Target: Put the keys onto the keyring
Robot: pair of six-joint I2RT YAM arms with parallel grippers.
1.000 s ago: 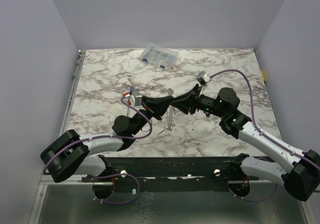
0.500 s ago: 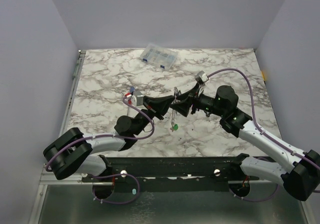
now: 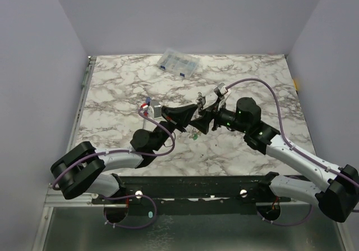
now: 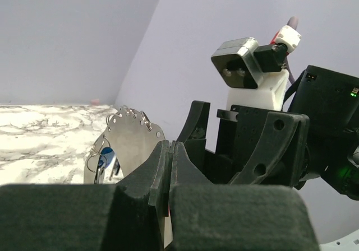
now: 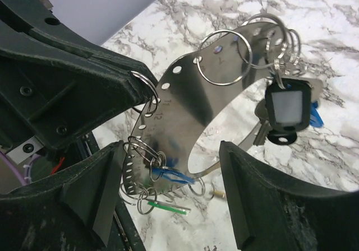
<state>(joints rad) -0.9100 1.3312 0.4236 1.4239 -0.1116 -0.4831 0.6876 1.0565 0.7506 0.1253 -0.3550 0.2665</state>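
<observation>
The left gripper (image 4: 170, 150) pinched the edge of the perforated steel keyring (image 5: 185, 94), holding it clear of the table (image 5: 336, 15), presumably so the wide-spread right gripper (image 5: 173, 145) could reach its dangling tagged keys (image 5: 286, 108).

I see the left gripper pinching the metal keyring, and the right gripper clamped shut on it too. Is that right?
Not quite. The left gripper is shut on the keyring, but the right gripper is open, not clamped. The right wrist view shows its two fingers spread wide apart, with the keyring hanging in the gap between them.
</observation>
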